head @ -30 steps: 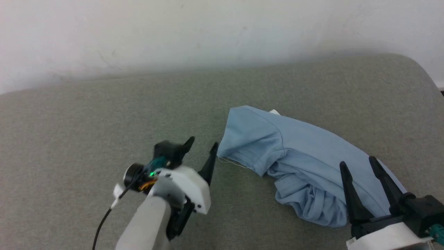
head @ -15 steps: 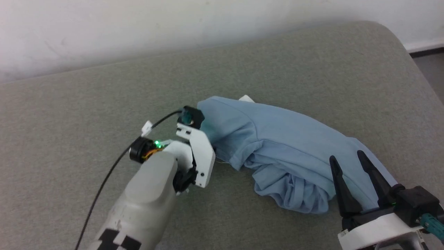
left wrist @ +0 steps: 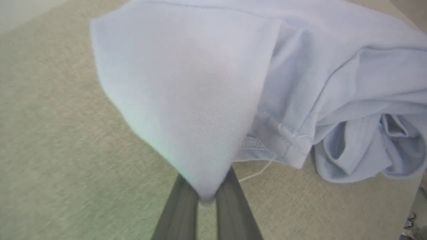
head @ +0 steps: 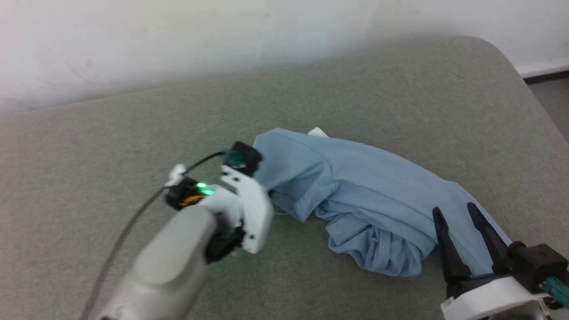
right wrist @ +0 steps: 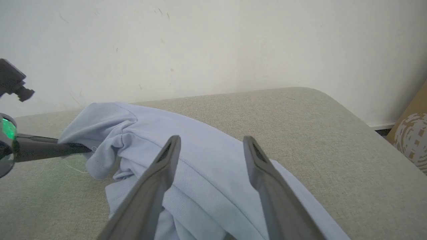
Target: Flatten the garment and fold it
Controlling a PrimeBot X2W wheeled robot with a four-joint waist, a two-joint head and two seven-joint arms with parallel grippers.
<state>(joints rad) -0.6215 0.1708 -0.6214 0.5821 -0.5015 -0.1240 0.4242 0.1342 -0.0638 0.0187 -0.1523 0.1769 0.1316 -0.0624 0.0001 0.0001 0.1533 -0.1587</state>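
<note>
The garment [head: 369, 191], a light blue shirt, lies crumpled in a long heap on the grey-green padded surface, with a white bit [head: 318, 132] poking out at its far edge. My left gripper [head: 270, 193] is at the heap's left end. In the left wrist view it [left wrist: 205, 196] is shut on a corner of the garment [left wrist: 206, 83], which is lifted into a tent. My right gripper [head: 454, 211] hovers open over the heap's right end. The right wrist view shows its fingers [right wrist: 211, 138] spread above the garment [right wrist: 206, 180]. Collar, lettering and button are hidden.
The padded surface [head: 111, 146] runs wide to the left and front. Its rounded far right corner [head: 493, 49] meets a white wall [head: 222, 35], with floor [head: 553, 102] beyond. A cardboard box [right wrist: 413, 140] stands past the right edge.
My left gripper, open beside the garment a second ago, has reached its left end and shut on a corner. The head camera has shifted. My right gripper stays open over the right end.
</note>
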